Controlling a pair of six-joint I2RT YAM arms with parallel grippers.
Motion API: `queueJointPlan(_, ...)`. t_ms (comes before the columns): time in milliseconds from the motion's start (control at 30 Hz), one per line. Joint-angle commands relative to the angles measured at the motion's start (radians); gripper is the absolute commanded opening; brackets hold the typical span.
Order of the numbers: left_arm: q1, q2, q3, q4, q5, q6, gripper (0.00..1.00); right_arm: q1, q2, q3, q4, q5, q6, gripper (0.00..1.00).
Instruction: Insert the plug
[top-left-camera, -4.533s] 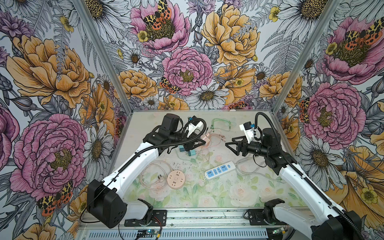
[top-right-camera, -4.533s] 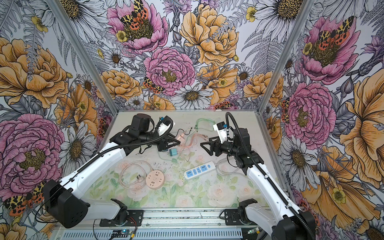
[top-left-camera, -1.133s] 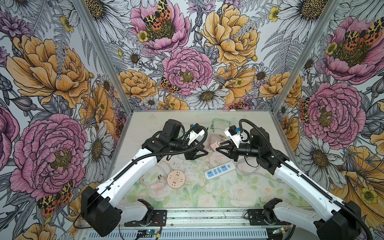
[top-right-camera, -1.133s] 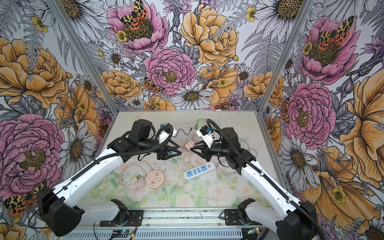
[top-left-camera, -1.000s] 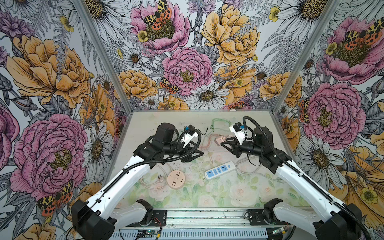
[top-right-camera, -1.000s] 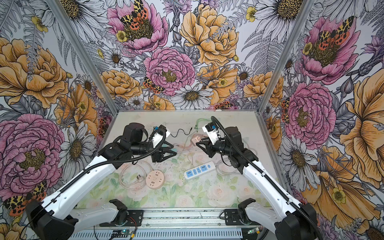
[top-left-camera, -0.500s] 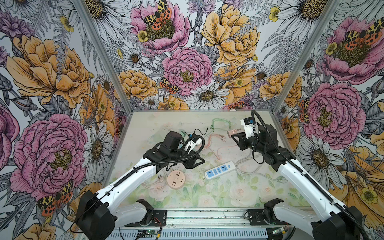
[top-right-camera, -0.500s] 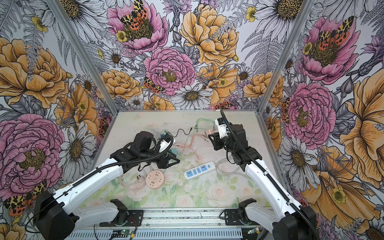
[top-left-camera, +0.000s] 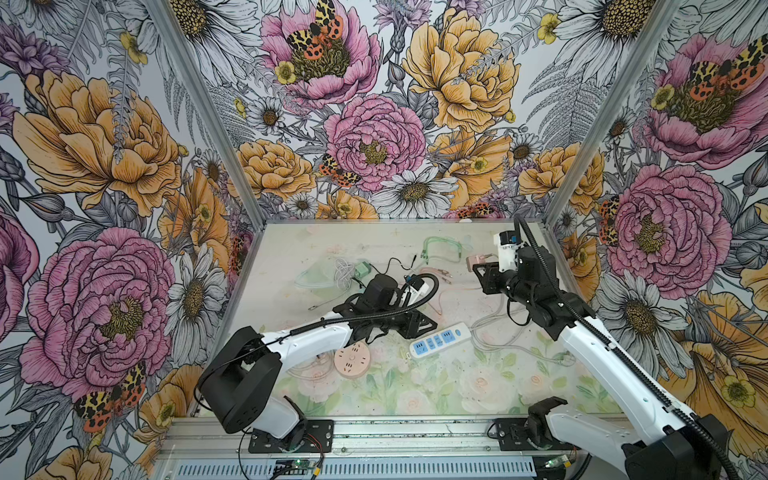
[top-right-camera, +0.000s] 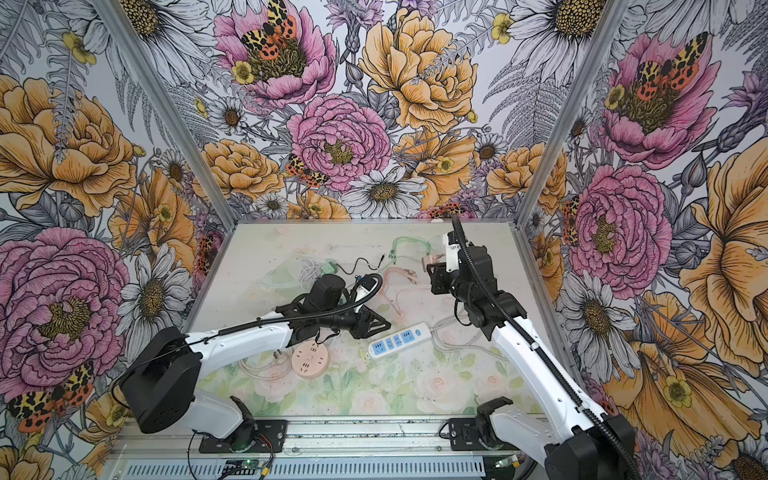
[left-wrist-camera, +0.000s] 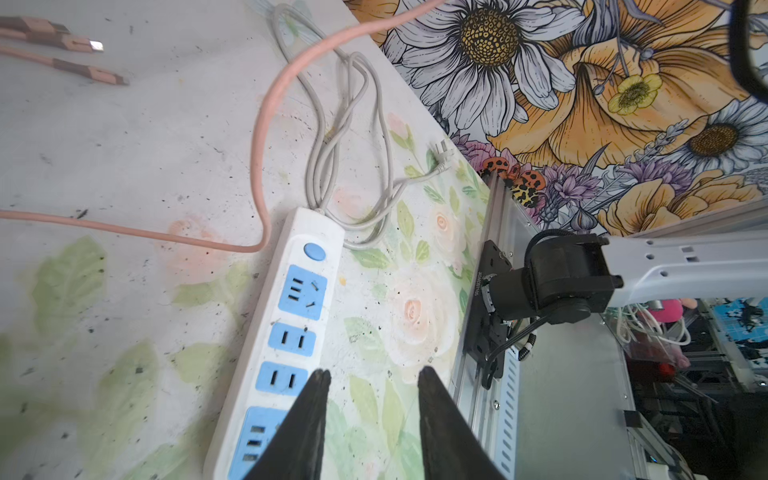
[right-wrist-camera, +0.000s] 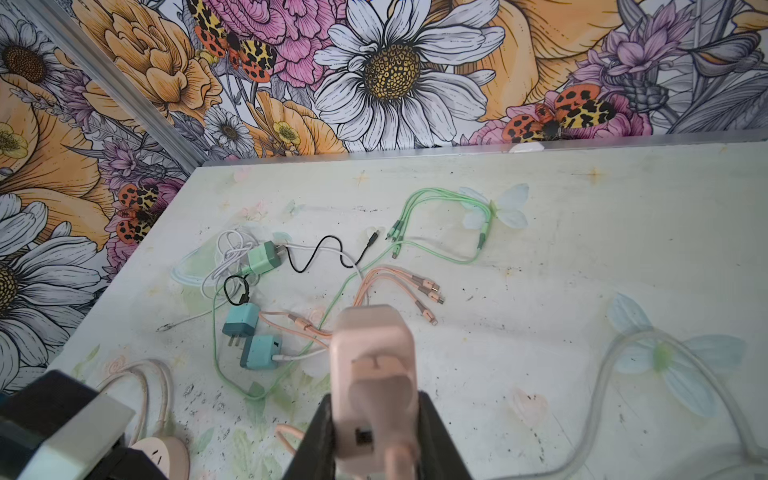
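Sitting far left on the desk (top-left-camera: 286, 253) is a round pink socket (top-left-camera: 352, 359), partly tucked under the left arm. The left end effector (top-left-camera: 419, 326) is hovering low just beside the left end of the white power strip (top-left-camera: 440, 340). In the left wrist view its jaws are standing partly apart with nothing between them, and one finger (left-wrist-camera: 307, 415) is overlapping the strip's end outlet. The strip is lying flat mid-desk with its blue outlets facing up, and a pink cord (left-wrist-camera: 257, 166) is curling against its switch end. The right end effector (top-left-camera: 482, 272) is hanging off the desk at back right, well apart from the strip. It is clamping the pink plug (top-left-camera: 478, 262) by its sides, with the plug body sticking out past the fingertips. Can't tell which way the prongs are facing.
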Motion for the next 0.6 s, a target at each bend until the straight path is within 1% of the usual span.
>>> queueJointPlan(0,-0.031,0.074,0.068,0.126,0.007,-0.052,0.34,-0.005,0.007,0.040,-0.068,0.075,0.062,0.00)
queueJointPlan(100,-0.034,0.145,0.083,0.228,0.016,-0.113,0.32,-0.004,-0.002,0.025,-0.092,0.098,0.078,0.00)
queueJointPlan(200,-0.031,0.202,0.078,0.374,0.020,-0.183,0.31,-0.002,-0.009,0.013,-0.091,0.094,0.106,0.00)
queueJointPlan(267,-0.028,0.245,0.093,0.434,0.022,-0.222,0.31,-0.001,-0.006,0.014,-0.091,0.090,0.131,0.00)
queueJointPlan(400,-0.019,0.343,0.149,0.448,-0.035,-0.244,0.29,0.003,0.000,0.012,-0.098,0.085,0.190,0.00)
queueJointPlan(567,0.039,0.365,0.160,0.462,-0.122,-0.268,0.27,0.024,-0.016,0.002,-0.143,0.155,0.241,0.00)
